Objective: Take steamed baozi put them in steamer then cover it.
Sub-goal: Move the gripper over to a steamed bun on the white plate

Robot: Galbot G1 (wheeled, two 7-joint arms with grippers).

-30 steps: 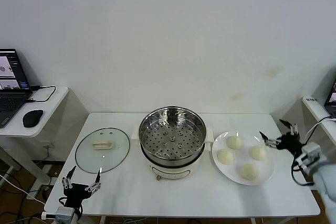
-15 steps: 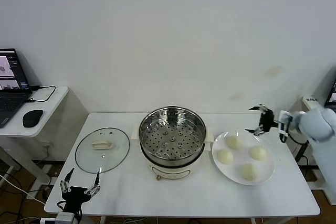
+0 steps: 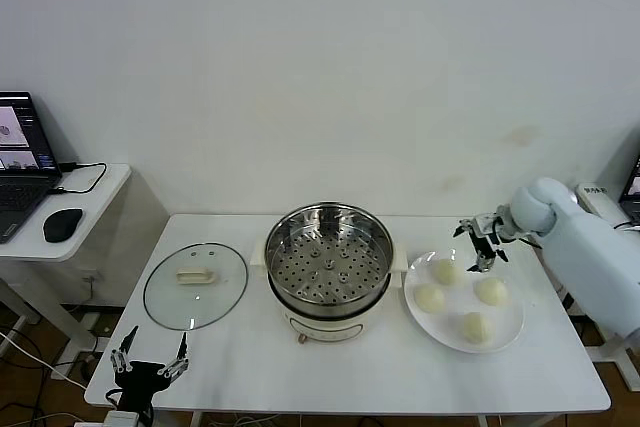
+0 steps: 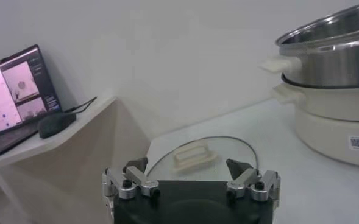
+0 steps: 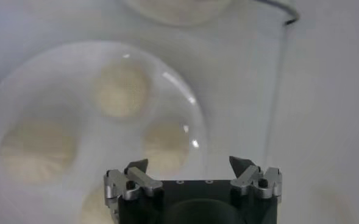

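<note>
Buns first: all four steamed baozi (image 3: pixel 462 297) are sitting on the white plate (image 3: pixel 510 332) at the right side of the counter (image 3: pixel 350 367), none touched yet. Right end effector (image 3: pixel 480 244) hovers above the plate's far edge, just over the back bun, fingers spread apart and holding nothing. Steamer (image 3: pixel 328 269) is in the middle of the counter, uncovered, perforated tray showing, just beside the plate. Glass lid (image 3: pixel 195 285) lies flat to the left of it, cream handle up. Left end effector (image 3: pixel 149 363) hangs low by the counter's near-left corner, fingers apart too, empty. Laptop (image 3: pixel 18 162) and mouse (image 3: pixel 62 224) sit on a side desk further left.
</note>
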